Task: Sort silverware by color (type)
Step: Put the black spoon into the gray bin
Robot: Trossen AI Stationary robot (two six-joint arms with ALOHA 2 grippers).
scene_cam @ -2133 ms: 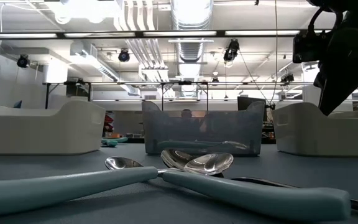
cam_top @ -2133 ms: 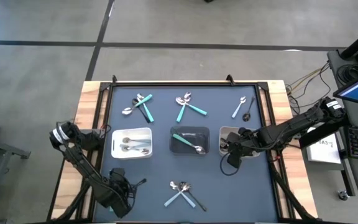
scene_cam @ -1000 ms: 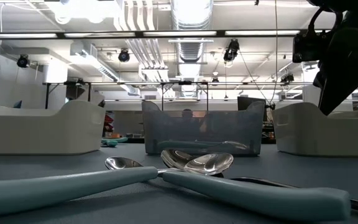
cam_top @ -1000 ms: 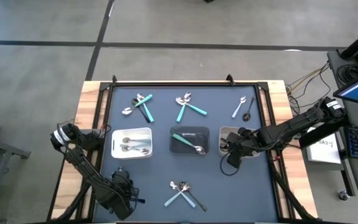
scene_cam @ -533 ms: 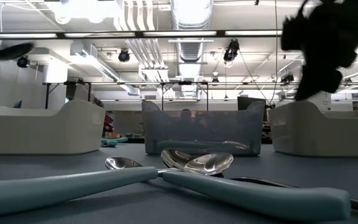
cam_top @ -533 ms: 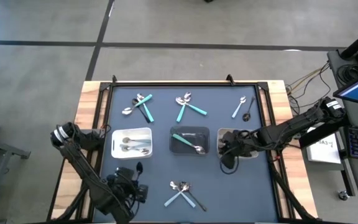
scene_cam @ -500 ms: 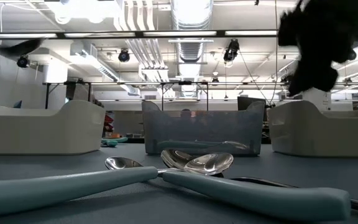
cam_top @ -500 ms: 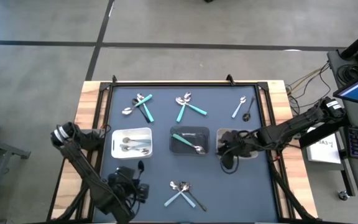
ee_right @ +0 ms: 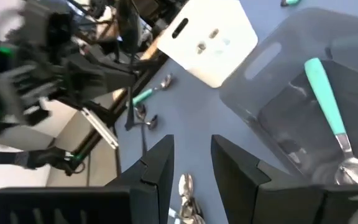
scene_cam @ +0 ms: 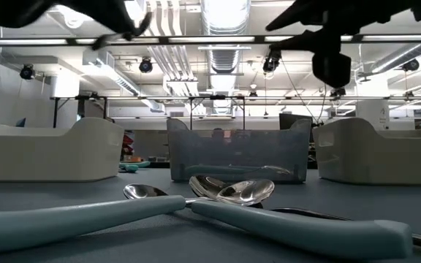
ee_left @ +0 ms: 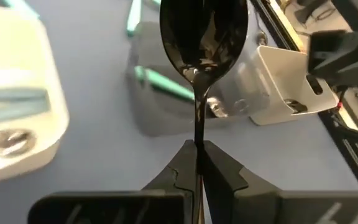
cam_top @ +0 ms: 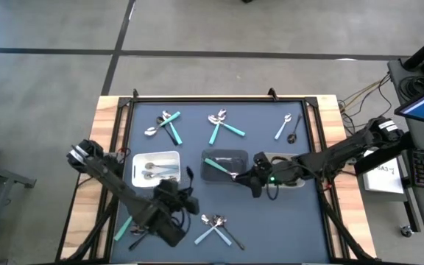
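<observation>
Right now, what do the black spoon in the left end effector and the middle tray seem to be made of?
The black spoon looks like glossy coated metal or plastic: its bowl mirrors the room. The left end effector is shut on its handle. The middle tray seems to be translucent grey plastic; the low view shows things through its wall.

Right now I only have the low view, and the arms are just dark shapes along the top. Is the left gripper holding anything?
Observer: Yes. The left gripper is shut on the handle of a black spoon, with the bowl pointing away from it.
Operator: And the right one?
Observer: The right gripper is open, with nothing between its fingers.
Operator: Where is it over the table?
Observer: Seen from above, it is just to the right of the grey middle tray.
</observation>
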